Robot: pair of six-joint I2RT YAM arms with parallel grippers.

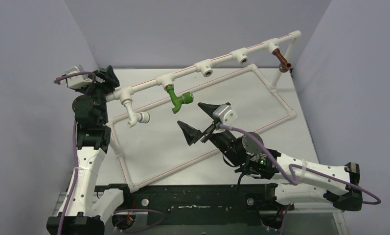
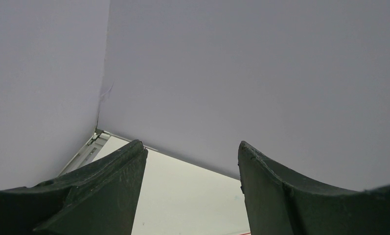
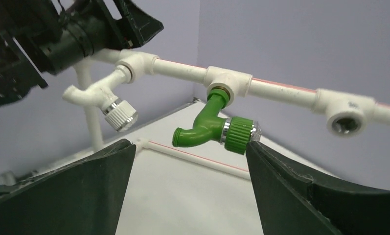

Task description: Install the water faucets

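Top external view: a white table boxed in by pale grey walls. The green faucet hangs from a tee on the pipe frame, and the reddish-brown faucet sits at the far right end. The right hand gapes wide and empty, just short of the green one. The left hand is only partly open, holding nothing.

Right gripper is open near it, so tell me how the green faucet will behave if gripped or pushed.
The green faucet looks like rigid plastic: probably stiff and light. Seated in its tee socket, it would likely swivel rather than fall. Its ribbed knob should resist slipping.
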